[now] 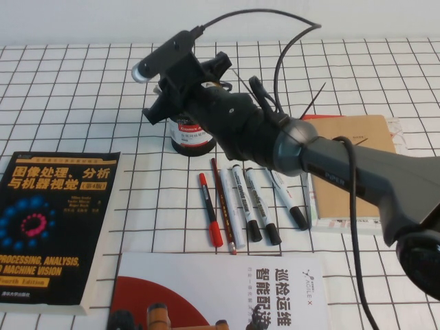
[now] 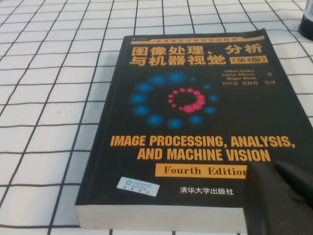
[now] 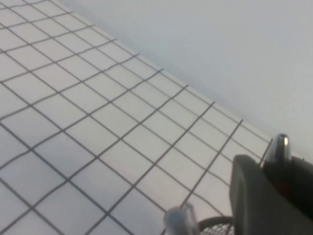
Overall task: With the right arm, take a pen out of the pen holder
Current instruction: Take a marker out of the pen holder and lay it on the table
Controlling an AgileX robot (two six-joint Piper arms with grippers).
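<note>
Pen holder [image 1: 192, 137] sits under right gripper [image 1: 168, 110], jaws' state can't tell; lift pen [image 3: 279, 143] straight up, slow, w/o tipping holder. Left gripper [image 2: 281, 196] parked by book [image 2: 186, 122].

A dark, round pen holder [image 1: 193, 136] with a red and white label stood upright at about 11 o'clock from the middle of the scene, its upper part hidden. Seen close up, its mesh rim [image 3: 217, 226] had a clear-capped pen [image 3: 176, 218] and a silver-tipped pen [image 3: 281, 143] standing near it. At about 5 o'clock from the holder, six pens lay side by side. They were a red pen [image 1: 210, 218], a slim dark red pen [image 1: 223, 206], an all-white pen and three white markers [image 1: 261, 206] with black caps.
</note>
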